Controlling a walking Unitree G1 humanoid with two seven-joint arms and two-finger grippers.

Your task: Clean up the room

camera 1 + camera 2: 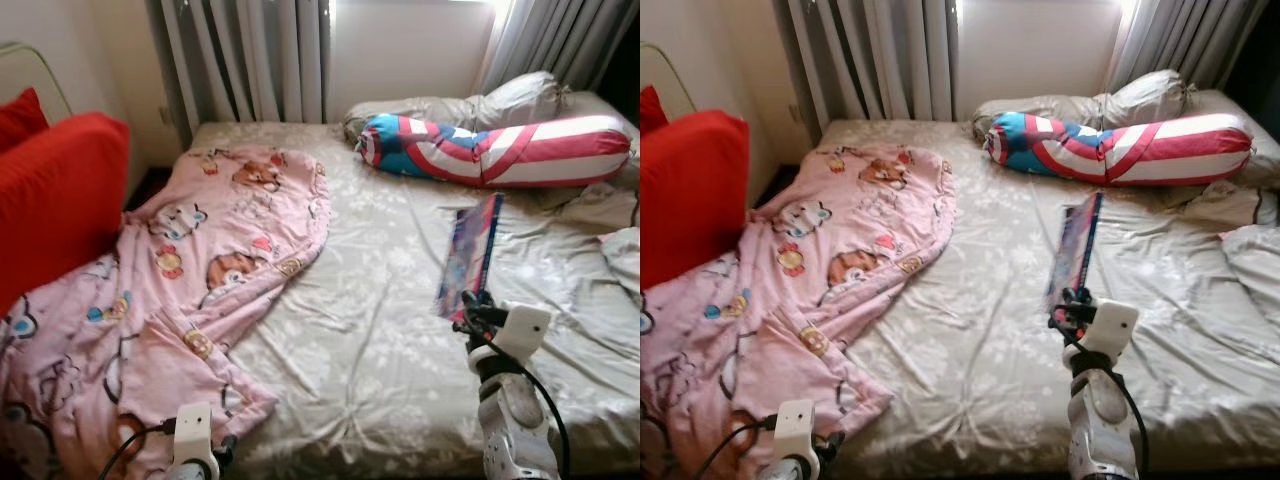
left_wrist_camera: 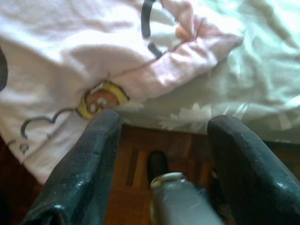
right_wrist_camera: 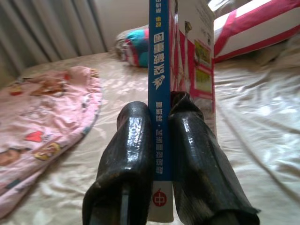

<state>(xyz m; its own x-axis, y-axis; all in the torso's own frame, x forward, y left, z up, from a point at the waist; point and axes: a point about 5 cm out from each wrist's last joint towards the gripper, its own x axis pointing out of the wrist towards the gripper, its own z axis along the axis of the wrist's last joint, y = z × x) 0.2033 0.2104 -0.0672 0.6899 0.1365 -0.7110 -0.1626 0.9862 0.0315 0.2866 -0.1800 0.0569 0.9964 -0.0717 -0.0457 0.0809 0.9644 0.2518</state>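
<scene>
Book (image 1: 470,255) on edge, lengthwise toward pillows (image 1: 500,148)

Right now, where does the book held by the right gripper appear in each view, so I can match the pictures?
Left eye view: book right of centre, above the right gripper.
Right eye view: book right of centre, over the bed sheet.
Left wrist view: not in it.
Right wrist view: book spine-on, clamped upright between the fingers.
Shared landmark: striped bolster pillow, beyond the book.
</scene>
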